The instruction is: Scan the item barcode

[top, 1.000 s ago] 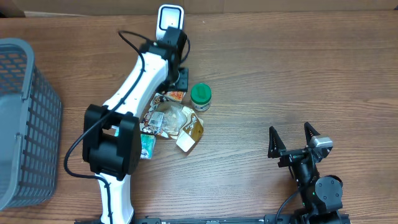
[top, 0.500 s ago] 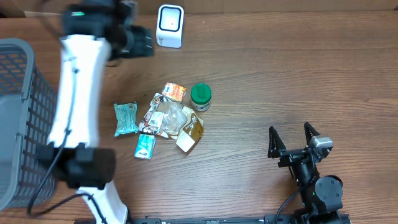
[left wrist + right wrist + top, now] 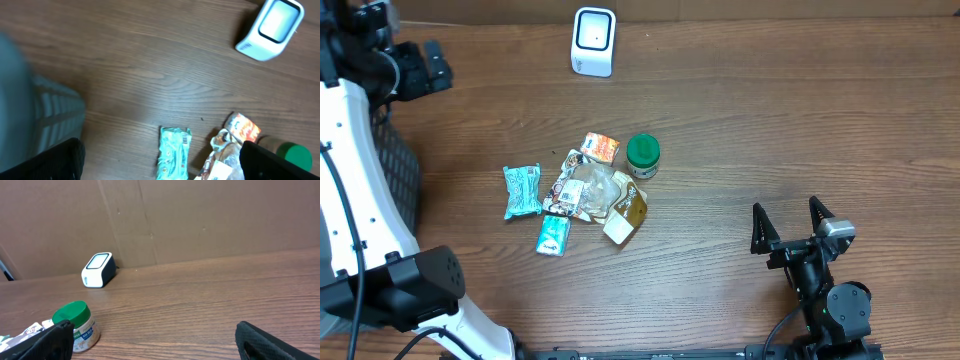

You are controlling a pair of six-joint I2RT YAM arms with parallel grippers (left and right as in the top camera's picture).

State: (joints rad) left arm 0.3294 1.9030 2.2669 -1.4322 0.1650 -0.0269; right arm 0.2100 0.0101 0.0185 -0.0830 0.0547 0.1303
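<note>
1. Wooden table (image 3: pixel 770 120), seen from overhead: a pile (image 3: pixel 582 200) of goods to scan lies a little left of centre. It holds a teal packet (image 3: pixel 522 190), a small teal packet (image 3: pixel 552 235), an orange packet (image 3: pixel 601 148), a clear-wrapped snack (image 3: pixel 592 183) and a green-lidded jar (image 3: pixel 643 155).
2. The white scanner (image 3: pixel 593 41) stands at top centre, well apart from the pile.
3. The left claw (image 3: pixel 425 70) hangs at the upper left beside the grey basket (image 3: pixel 405 185). Its jaws are spread wide with nothing between them. The pile lies toward its lower right.
4. The right claw (image 3: pixel 788 225) sits at the lower right, also spread wide and empty. The pile lies to its upper left, the jar closest.
5. The teal packet is the leftmost piece and lies just apart from the others. Its long axis runs roughly up and down the frame. The left arm looks the nearer one for it, closing across the short side.
</note>
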